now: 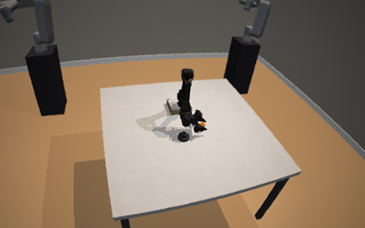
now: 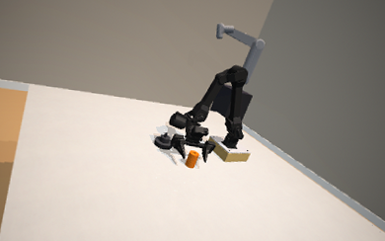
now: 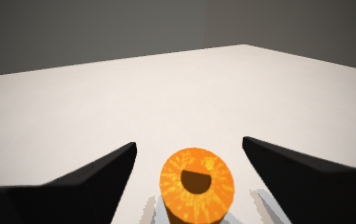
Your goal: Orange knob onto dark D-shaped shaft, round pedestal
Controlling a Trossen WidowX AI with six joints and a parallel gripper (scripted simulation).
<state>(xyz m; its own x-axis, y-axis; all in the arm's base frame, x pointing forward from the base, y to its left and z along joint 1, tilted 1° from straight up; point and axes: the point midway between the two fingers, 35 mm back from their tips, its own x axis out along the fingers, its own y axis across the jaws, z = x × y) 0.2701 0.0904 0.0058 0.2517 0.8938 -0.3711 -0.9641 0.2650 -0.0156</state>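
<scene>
The orange knob (image 1: 203,124) (image 2: 191,159) (image 3: 215,200) appears to stand upright on the table, its holed end up. In the wrist view the hole's flat side faces away from the camera, sloping slightly down to the right. My gripper (image 2: 194,158) (image 3: 189,144) is wide open, with a finger on each side of the knob and a gap on both sides. The dark round pedestal (image 1: 183,137) (image 2: 163,144) stands a short way to the side of the gripper. Its shaft (image 2: 165,135) points up bare; its flat side cannot be made out.
The arm's base block (image 1: 173,107) (image 2: 236,156) stands on the white table (image 1: 150,182) (image 2: 106,208) behind the gripper. Two grey arms (image 1: 45,19) (image 1: 260,19) on black stands are beyond the table. The pedestal is close beside one finger in the exterior view.
</scene>
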